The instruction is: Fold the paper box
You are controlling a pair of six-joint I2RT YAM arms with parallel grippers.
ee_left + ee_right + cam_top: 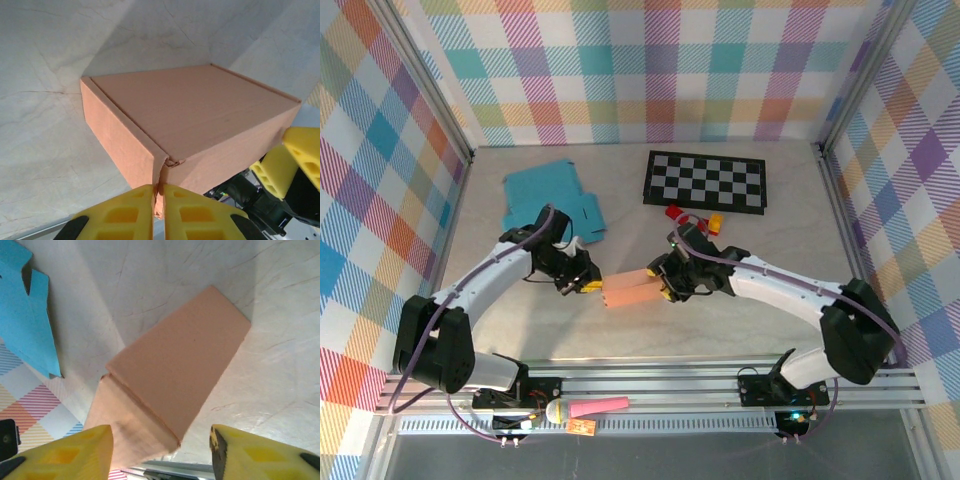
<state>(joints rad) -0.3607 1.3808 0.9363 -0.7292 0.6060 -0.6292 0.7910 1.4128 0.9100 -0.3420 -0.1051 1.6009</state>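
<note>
The paper box (630, 290) is a closed salmon-coloured carton lying on the table between the two arms. My left gripper (588, 285) is at its left end. In the left wrist view its yellow fingers (125, 215) are pinched together on a thin cardboard tab at the paper box's (200, 115) near corner. My right gripper (663, 290) is at the box's right end. In the right wrist view it (161, 440) stands open, and the near end of the paper box (175, 370) lies between the fingertips, with a gap on the right side.
A flat blue cardboard sheet (550, 200) lies at the back left, also seen in the right wrist view (25, 315). A checkerboard (705, 180) lies at the back right, with small red and yellow pieces (695, 218) in front of it. Plaid walls surround the table.
</note>
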